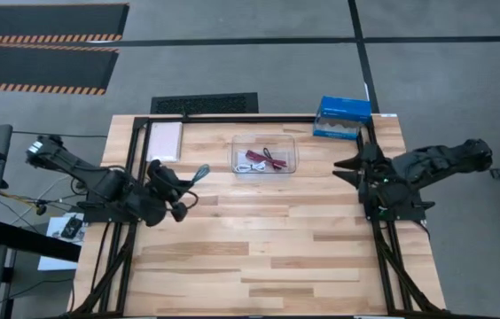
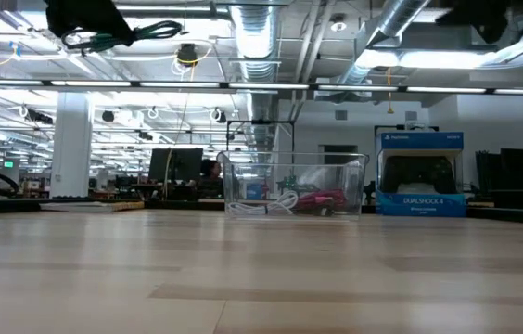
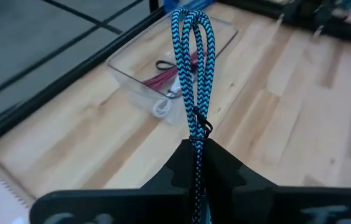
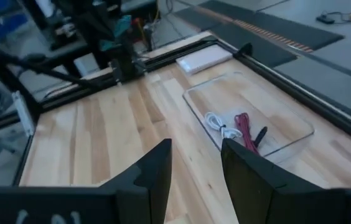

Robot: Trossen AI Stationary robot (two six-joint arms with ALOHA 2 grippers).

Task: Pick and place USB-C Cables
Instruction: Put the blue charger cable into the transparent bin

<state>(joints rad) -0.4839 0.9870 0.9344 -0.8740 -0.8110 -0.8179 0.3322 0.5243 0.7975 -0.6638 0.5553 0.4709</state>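
Observation:
The teal cable bundle [image 3: 191, 68] is shut in my left gripper [image 3: 198, 163], which hangs high over the table's left part [image 1: 184, 183], left of the clear plastic bin [image 1: 264, 165]. In the low view the gripper [image 2: 90, 19] and the teal cable [image 2: 155, 31] sit near the picture's top. The white cable [image 4: 218, 126], dark red cable [image 4: 244, 129] and black cable [image 4: 259, 134] lie on the bin's floor. My right gripper [image 4: 194, 168] is open and touches nothing; it waits near the table's right edge [image 1: 340, 168]. My left gripper pinches the teal cable bundle between its two fingers near one end [image 3: 198, 142]. The fingers lie along the bundle, and its looped end [image 3: 191, 22] sticks out past the fingertips toward the bin. The bundle is lifted clear of the table.
A blue box [image 1: 342, 117] stands at the far right corner, beside the bin. A white spiral notebook lies at the far left. Black frame rails [image 1: 232, 119] run along the far edge and the sides. Bare wood spreads across the table's middle and near half [image 1: 259, 248].

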